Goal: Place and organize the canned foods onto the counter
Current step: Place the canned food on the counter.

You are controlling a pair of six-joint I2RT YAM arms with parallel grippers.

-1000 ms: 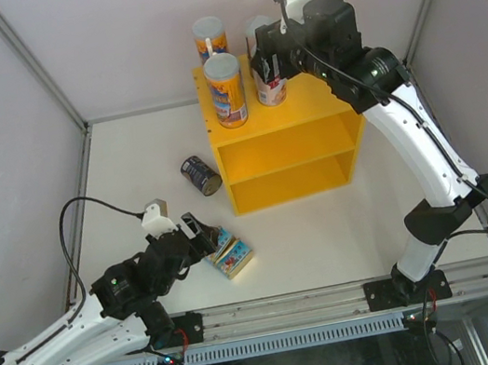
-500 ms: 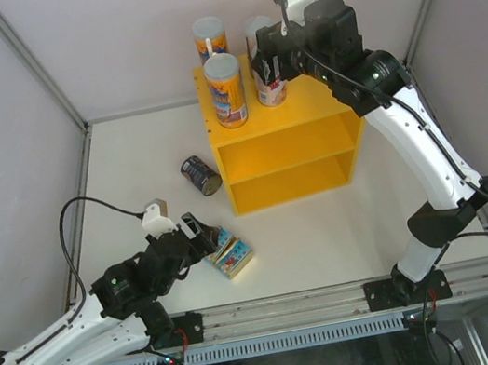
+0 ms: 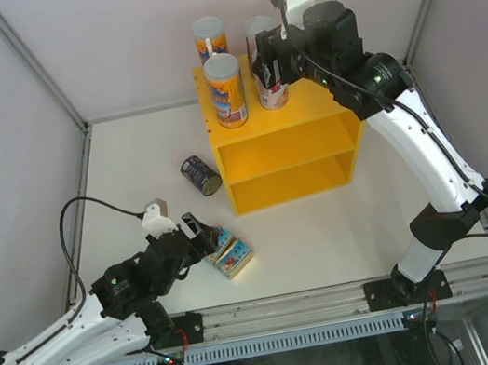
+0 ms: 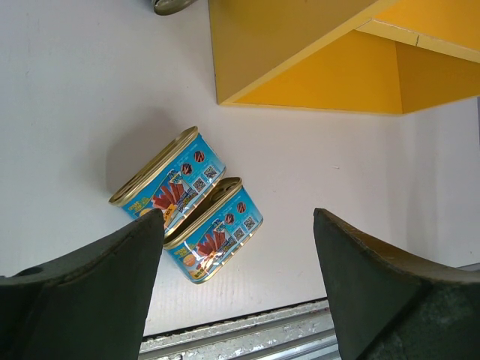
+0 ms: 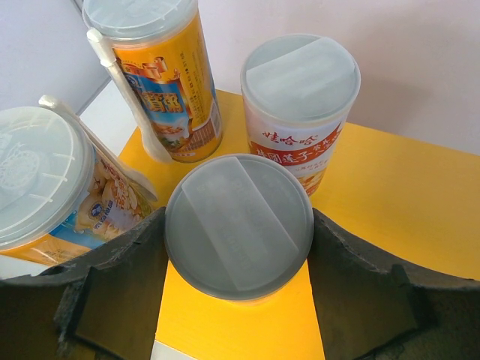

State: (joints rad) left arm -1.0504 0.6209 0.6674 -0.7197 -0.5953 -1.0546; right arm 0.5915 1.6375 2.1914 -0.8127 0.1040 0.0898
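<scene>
The yellow counter (image 3: 286,142) stands at the back. On its top are two tall orange-blue tubes (image 3: 211,41) (image 3: 227,91) and a white-pink tube (image 3: 256,31). My right gripper (image 3: 268,69) is shut on the second white-pink tube (image 5: 238,225), whose base rests on the counter top (image 5: 390,195). The other white-pink tube (image 5: 300,97) and the tall tubes (image 5: 161,75) (image 5: 45,195) stand close around it. The dark steel can (image 3: 201,174) lies on the table left of the counter. Two flat blue tins (image 4: 166,178) (image 4: 214,238) lie side by side. My left gripper (image 4: 238,221) hangs open just above and beside them.
White plastic spoons are strapped to the tall tubes (image 5: 127,90). A metal rail (image 3: 341,302) runs along the table's near edge, close to the tins. Grey walls close in the left, back and right sides.
My right gripper has shifted slightly at the same height with the white-pink tube over the counter top. The left arm and the tins have not moved.
</scene>
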